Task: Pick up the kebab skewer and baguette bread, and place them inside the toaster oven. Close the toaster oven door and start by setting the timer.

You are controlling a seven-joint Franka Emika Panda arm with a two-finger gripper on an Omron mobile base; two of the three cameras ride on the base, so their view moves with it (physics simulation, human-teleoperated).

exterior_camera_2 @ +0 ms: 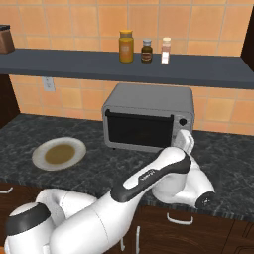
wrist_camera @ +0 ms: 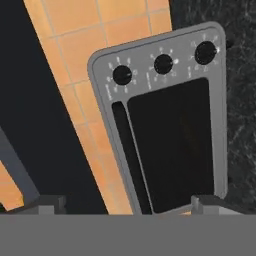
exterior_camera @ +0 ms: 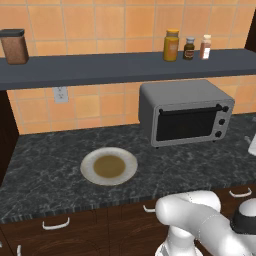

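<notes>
The toaster oven [exterior_camera: 185, 112] [exterior_camera_2: 148, 118] stands on the dark stone counter against the tiled wall. The toaster oven door [wrist_camera: 175, 145] is shut, and nothing shows through its dark glass. The hand view is rolled, so the bar handle [wrist_camera: 126, 155] runs along the door's left side and the three knobs [wrist_camera: 163, 64] line up above it. My gripper [wrist_camera: 130, 202] faces the oven front from a short distance, open, with nothing between its fingertips [wrist_camera: 50, 204]. My hand [exterior_camera_2: 185, 140] hovers in front of the oven's knob side. The kebab skewer and baguette bread are out of view.
A round plate [exterior_camera: 109, 166] [exterior_camera_2: 58, 154] with a brown centre lies on the counter left of the oven. A dark shelf [exterior_camera: 125, 67] above carries three jars [exterior_camera: 171, 45] and a brown canister [exterior_camera: 14, 46]. Drawer handles [exterior_camera: 55, 225] line the counter front.
</notes>
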